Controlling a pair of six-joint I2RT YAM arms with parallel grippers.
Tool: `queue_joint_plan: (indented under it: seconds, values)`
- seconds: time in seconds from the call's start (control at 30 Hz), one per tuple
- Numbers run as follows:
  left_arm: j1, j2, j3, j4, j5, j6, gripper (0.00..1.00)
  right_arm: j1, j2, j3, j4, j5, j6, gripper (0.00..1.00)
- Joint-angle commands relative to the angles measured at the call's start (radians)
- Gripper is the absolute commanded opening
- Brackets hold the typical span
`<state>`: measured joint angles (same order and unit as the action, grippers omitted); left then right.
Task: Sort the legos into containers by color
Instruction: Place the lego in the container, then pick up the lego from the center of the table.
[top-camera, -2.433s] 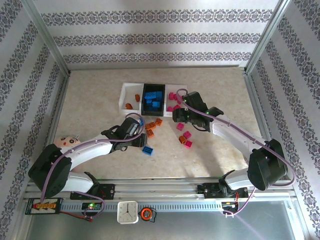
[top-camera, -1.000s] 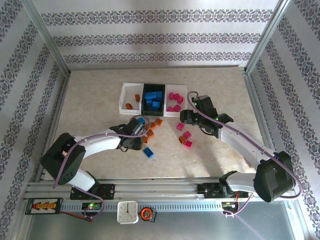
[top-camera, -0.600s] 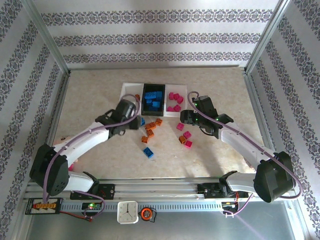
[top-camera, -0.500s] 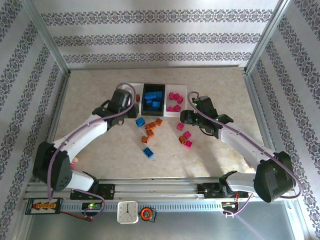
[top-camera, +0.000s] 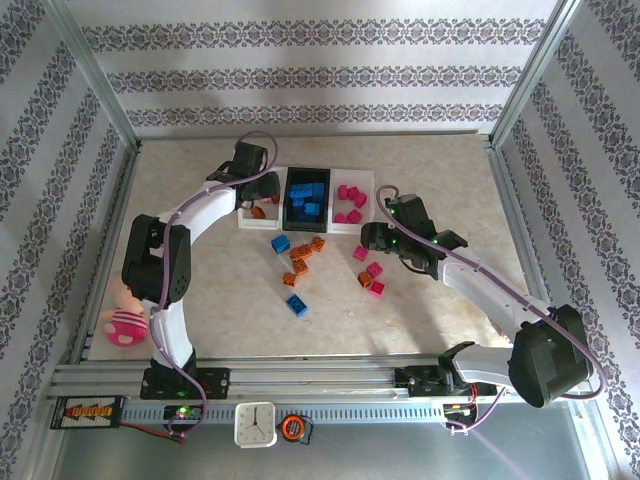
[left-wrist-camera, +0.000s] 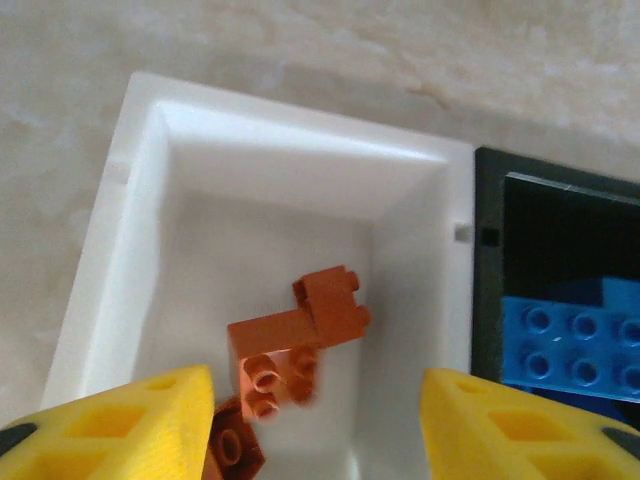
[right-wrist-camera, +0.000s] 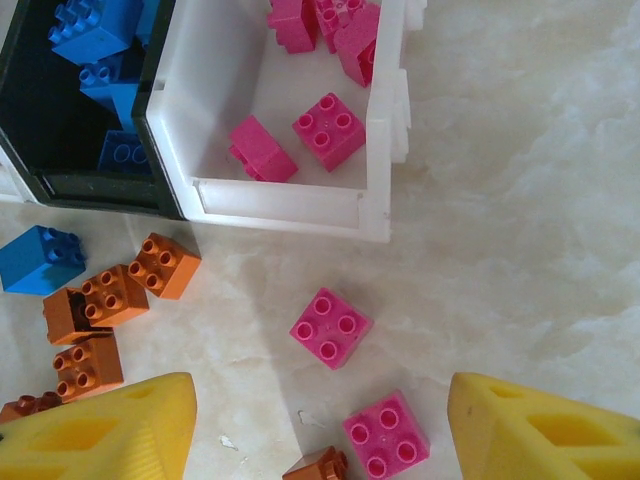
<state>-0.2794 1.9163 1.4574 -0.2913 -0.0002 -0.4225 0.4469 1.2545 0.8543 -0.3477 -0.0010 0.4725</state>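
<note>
Marbled table, sorting looks roughly half done: orange legos in left white bin, blue in black bin, pink in right white bin. Left hand wide, empty over orange; right hand wide, empty above loose pink legos. Blue, orange strays unsorted.

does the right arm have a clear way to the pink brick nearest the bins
Probably yes: the right gripper hangs open above the pink brick, with bare table around it.

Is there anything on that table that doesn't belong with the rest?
Yes: a small pink-bodied doll lies near the left front corner of the table. It is no brick, so it looks stray here.
</note>
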Motion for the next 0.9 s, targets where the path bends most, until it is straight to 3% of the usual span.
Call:
queue_joint_plan:
  seconds: [0.0, 0.27, 0.47, 0.63, 0.87]
  values:
    - [0.005, -0.031, 0.035, -0.019, 0.016, 0.003, 0.61, -0.007, -0.026, -0.015, 0.003, -0.011, 0.014, 0.68]
    - [-0.07, -0.268, -0.209, 0.027, 0.071, -0.013, 0.76, -0.004, -0.027, -0.017, 0.0, -0.049, 0.0, 0.69]
    - [-0.162, -0.452, -0.473, 0.05, 0.124, -0.042, 0.8, 0.02, -0.006, -0.026, 0.004, -0.056, -0.004, 0.69]
    - [-0.201, -0.479, -0.596, 0.088, 0.196, -0.07, 0.8, 0.035, 0.019, -0.026, 0.015, -0.054, 0.005, 0.68]
    - [-0.336, -0.46, -0.654, 0.045, 0.164, -0.045, 0.8, 0.04, 0.016, -0.021, 0.008, -0.04, 0.001, 0.68]
